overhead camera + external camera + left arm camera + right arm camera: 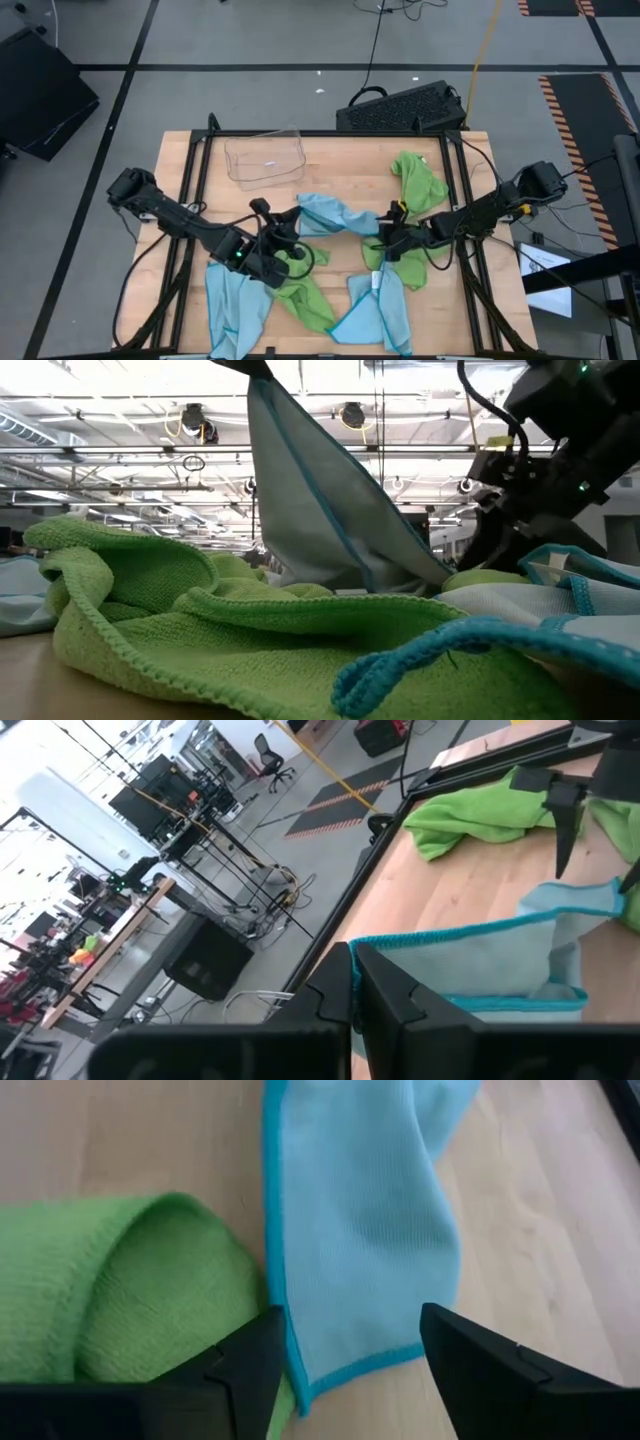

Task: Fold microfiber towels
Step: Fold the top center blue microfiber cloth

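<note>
Across the wooden surface (pixel 330 165) we are seeing blue and green microfiber towels lying crumpled. One light blue towel (pixel 335 215) is stretching between the arms at the middle; the left gripper (pixel 282 238) is clamping its edge, fingers closed. The right gripper (pixel 392 232) is standing partly open over its other end, beside a green towel (pixel 415 180).

Soft matt microfiber towels (pixel 330 215) — smooth pale wood table (pixel 340 170), clear glossy plastic tray (pixel 265 160)

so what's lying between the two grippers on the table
In the high view, a crumpled light blue towel spans the stretch from the left gripper, shut on its corner, to the open right gripper.
</note>
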